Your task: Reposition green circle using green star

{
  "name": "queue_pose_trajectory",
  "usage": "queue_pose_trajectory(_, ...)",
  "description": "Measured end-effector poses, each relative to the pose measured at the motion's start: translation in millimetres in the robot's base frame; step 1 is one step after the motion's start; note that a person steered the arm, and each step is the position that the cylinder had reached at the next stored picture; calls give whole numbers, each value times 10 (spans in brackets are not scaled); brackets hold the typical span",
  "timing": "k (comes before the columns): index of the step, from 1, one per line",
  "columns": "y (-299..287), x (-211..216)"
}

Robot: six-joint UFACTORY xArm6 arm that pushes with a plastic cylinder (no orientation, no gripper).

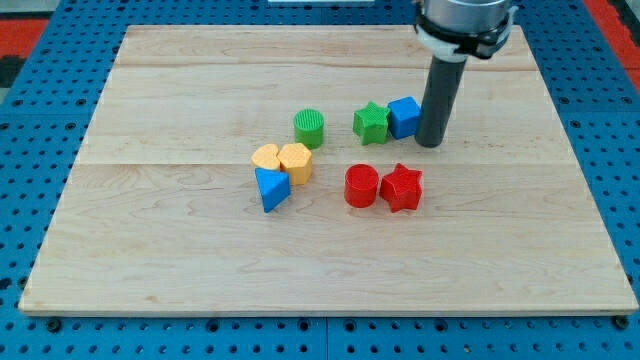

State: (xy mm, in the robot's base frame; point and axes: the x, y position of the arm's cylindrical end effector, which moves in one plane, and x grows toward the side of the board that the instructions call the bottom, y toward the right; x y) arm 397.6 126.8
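Note:
The green circle [309, 128] stands a little above the board's middle. The green star [371, 123] lies to its right, with a gap between them. A blue cube [404, 117] touches the star's right side. My tip [429, 142] rests on the board just right of the blue cube, close to it or touching it. The star and the cube lie between my tip and the green circle.
A yellow heart [265, 157] and a yellow hexagon [296, 162] sit below-left of the green circle, with a blue triangle [271, 188] under them. A red circle [361, 187] and a red star [401, 187] sit below the green star. The wooden board [150, 250] lies on a blue pegboard.

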Motion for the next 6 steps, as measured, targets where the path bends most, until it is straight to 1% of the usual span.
queue_pose_trajectory(1,-573,-325)
queue_pose_trajectory(2,-1178,-131)
queue_pose_trajectory(3,-838,-55)
queue_pose_trajectory(4,-936,229)
queue_pose_trajectory(5,-1425,365)
queue_pose_trajectory(6,-1683,359)
